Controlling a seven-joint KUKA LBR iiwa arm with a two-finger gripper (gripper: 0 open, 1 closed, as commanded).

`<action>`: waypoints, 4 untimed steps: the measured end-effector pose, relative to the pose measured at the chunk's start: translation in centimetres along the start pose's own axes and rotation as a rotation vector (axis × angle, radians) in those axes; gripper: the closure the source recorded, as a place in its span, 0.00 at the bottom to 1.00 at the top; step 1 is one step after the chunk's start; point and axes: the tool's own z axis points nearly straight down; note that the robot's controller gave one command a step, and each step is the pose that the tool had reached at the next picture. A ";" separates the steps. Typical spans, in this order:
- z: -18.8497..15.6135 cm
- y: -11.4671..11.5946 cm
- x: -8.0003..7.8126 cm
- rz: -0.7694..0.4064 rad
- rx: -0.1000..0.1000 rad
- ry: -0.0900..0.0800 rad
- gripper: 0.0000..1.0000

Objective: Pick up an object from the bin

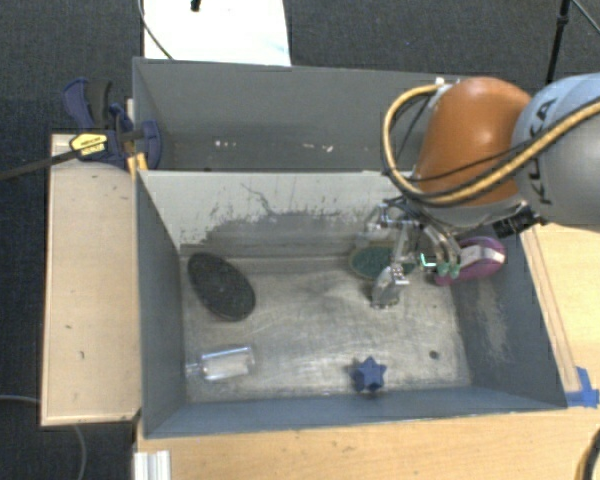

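The gripper [385,286] is seen just beside a dark green round disc [367,261]; its spread cannot be told; centring is advised before closing.

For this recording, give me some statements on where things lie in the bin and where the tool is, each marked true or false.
1. A dark oval thing lies in the left part of the bin. True.
2. The blue star-shaped thing lies against the far wall. False: it lies by the near wall, right of the middle.
3. The tool is over the right half of the bin, close beside a green round thing. True.
4. The clear thing lies beside the purple thing. False: the clear one is in the near left corner, the purple one at the right side by the arm.
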 end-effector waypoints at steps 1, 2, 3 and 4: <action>7.3 -3.7 6.7 0.066 0.000 -0.012 0.00; 4.0 -2.6 -1.0 0.164 -0.002 -0.014 0.00; 7.7 -4.9 -1.6 0.340 -0.013 -0.017 0.00; 7.3 -5.2 -2.0 0.341 -0.011 -0.034 1.00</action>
